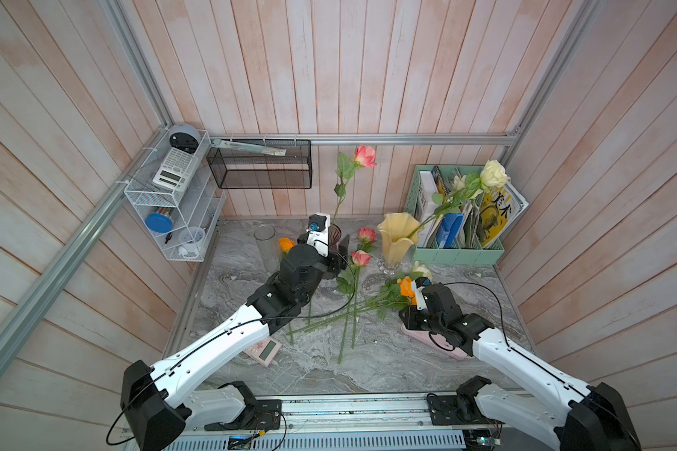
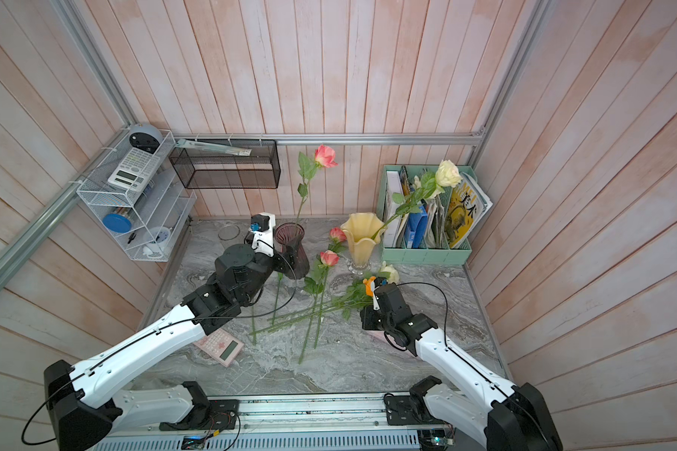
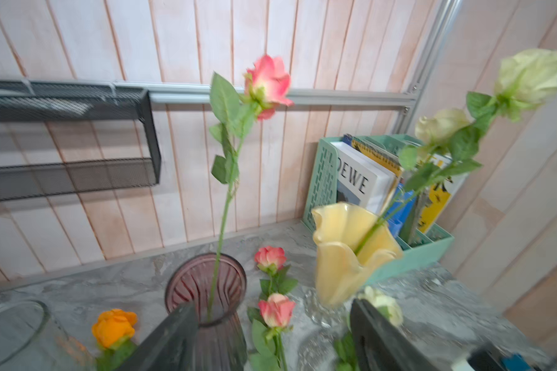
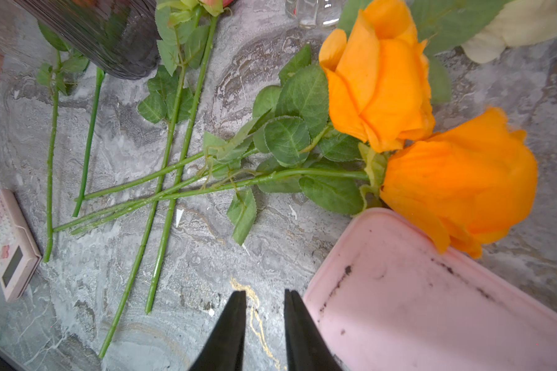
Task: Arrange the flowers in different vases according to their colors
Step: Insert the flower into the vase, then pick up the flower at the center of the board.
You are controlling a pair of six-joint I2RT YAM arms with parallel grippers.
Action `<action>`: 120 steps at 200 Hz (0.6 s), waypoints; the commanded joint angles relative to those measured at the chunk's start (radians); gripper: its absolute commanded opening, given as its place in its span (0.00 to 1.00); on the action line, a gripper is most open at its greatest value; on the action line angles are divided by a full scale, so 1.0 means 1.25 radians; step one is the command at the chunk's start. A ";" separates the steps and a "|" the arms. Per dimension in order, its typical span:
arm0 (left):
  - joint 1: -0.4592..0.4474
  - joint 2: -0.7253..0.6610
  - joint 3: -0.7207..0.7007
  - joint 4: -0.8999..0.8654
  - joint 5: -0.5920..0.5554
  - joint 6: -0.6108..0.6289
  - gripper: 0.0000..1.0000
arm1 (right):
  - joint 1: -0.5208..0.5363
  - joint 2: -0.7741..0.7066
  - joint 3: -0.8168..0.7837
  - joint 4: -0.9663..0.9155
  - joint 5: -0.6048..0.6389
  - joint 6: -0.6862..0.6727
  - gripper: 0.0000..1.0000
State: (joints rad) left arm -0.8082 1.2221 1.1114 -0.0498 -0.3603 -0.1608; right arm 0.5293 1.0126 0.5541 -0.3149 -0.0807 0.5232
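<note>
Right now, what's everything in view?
purple vase: one, holding one pink rose
yellow vase: one, holding two cream roses
clear vase: one, rear left
loose pink roses: two, between purple and yellow vases
loose orange roses: three, one by clear vase, two centre-right
loose cream rose: one, by yellow vase
pink calculator: one, front left
flat case: one, pink, front right
file holder: one, mint, rear right
mesh basket: one, black, back wall
wire rack: one, white, left wall
left gripper: jaws wide, empty, by purple vase
right gripper: jaws slightly apart, empty

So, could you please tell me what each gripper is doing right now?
Left gripper: open wide, holding nothing.
Right gripper: only slightly open, holding nothing.
</note>
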 commanded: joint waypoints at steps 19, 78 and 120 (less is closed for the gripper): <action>-0.033 0.072 0.010 -0.226 0.145 -0.119 0.73 | -0.001 -0.011 -0.011 -0.015 0.001 0.003 0.28; -0.048 0.271 0.072 -0.290 0.196 -0.137 0.63 | -0.001 -0.044 -0.026 -0.029 0.000 0.017 0.28; -0.047 0.365 0.087 -0.319 0.193 -0.168 0.56 | -0.001 -0.073 -0.049 -0.028 0.007 0.015 0.28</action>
State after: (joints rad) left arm -0.8646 1.6367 1.1873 -0.4152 -0.1371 -0.3382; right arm 0.5293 0.9371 0.5102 -0.3229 -0.0803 0.5312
